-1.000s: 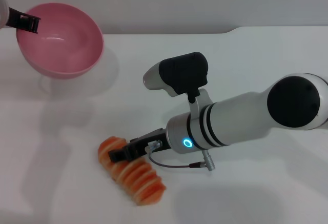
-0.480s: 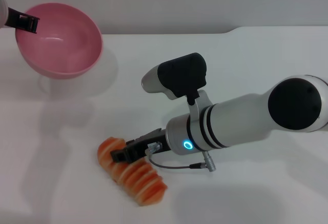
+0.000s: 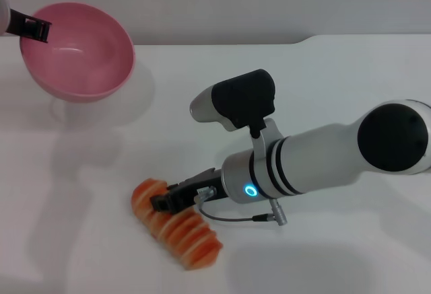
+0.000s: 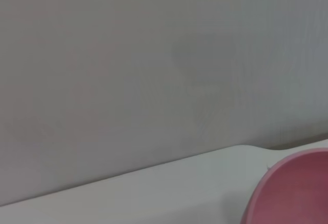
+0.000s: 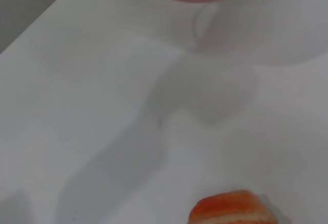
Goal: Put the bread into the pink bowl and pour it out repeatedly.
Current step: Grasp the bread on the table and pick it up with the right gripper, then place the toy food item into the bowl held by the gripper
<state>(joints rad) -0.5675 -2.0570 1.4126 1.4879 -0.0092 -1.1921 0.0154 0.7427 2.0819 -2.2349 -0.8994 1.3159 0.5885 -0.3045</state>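
Right gripper (image 3: 160, 203), head view: fingers at the bread (image 3: 176, 231) on table (image 3: 350, 72); closure unclear. Left gripper (image 3: 34, 29) pinches pink bowl (image 3: 77, 52) rim, raised, empty. Wrist views: bowl edge, loaf end only. Loading not yet done.

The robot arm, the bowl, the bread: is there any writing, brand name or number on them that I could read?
None: no words, numbers or logos show in any view.
Right arm: only a glowing blue ring light, a sign, not text.
Pink bowl, held up by the left gripper: plain.
Bread, under the right gripper: stripes only.
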